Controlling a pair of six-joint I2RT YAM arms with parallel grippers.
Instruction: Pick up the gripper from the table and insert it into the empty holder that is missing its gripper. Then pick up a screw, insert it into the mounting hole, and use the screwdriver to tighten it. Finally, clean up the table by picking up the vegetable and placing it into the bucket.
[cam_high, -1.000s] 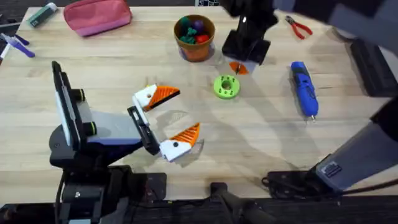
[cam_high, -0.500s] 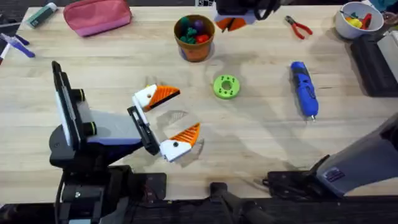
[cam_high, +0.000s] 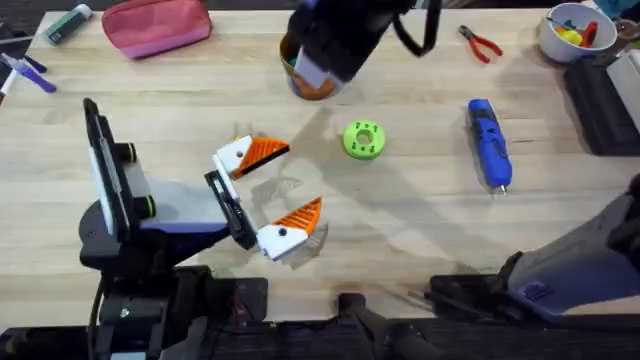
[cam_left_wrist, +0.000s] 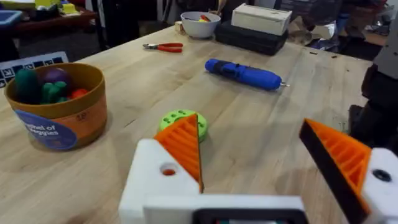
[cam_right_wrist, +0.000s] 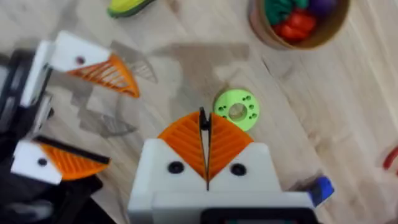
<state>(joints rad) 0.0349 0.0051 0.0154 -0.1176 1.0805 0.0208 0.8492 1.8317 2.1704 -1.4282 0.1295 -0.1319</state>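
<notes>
My left gripper (cam_high: 300, 178) rests open at the table's middle, with an orange ribbed gripper pad (cam_left_wrist: 183, 146) seated in its white holder (cam_left_wrist: 155, 180). The holder's mounting hole (cam_left_wrist: 168, 169) shows as a small open ring. My right arm (cam_high: 340, 35) hangs blurred over the bucket (cam_left_wrist: 59, 106). My right gripper (cam_right_wrist: 204, 134) is shut, with a thin dark pin, probably a screw (cam_right_wrist: 202, 117), sticking out between its pads. The blue screwdriver (cam_high: 490, 143) lies to the right. A yellow-green vegetable (cam_right_wrist: 127, 6) lies on the wood beyond the left gripper.
A green holed disc (cam_high: 363, 139) sits between the bucket and the left gripper. Red pliers (cam_high: 480, 43) and a white bowl (cam_high: 570, 30) are at the far right. A pink pouch (cam_high: 155, 25) is at the far left, and the bucket holds toy vegetables.
My right arm rose from beside the green disc, swung to the far edge, then came left and closer under the camera, over the bucket. The left arm has not moved.
</notes>
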